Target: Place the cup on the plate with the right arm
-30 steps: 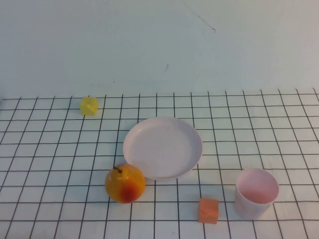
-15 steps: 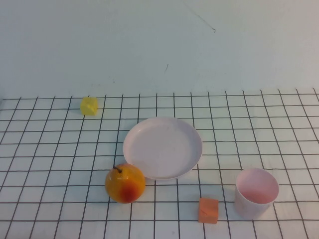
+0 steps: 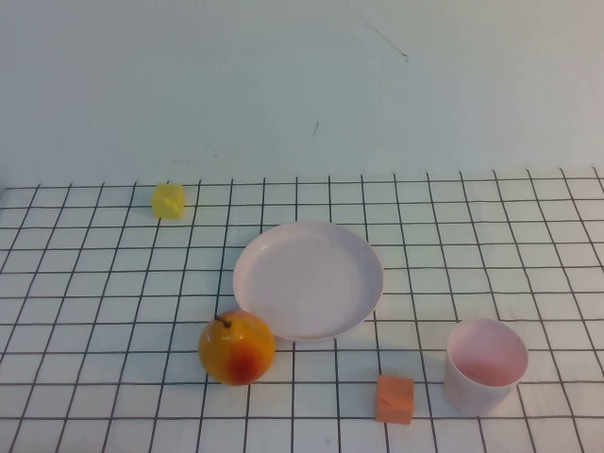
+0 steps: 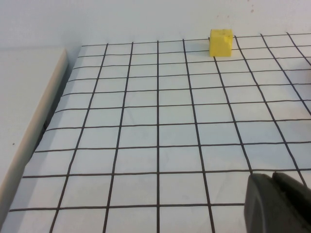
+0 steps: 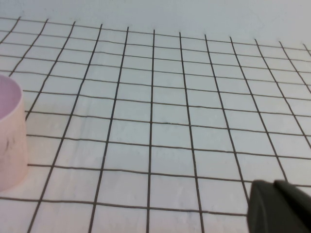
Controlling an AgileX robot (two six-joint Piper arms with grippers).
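The pale pink cup stands upright and empty at the front right of the gridded table. It also shows at the edge of the right wrist view. The pale pink plate lies empty at the table's middle, left of and behind the cup. Neither arm shows in the high view. My right gripper is shut and empty, well above bare grid, well apart from the cup. My left gripper is shut and empty over bare grid on the left side.
An orange-yellow fruit sits just in front of the plate's left side. An orange cube lies left of the cup. A yellow cube sits at the back left and shows in the left wrist view. The table's left edge is there too.
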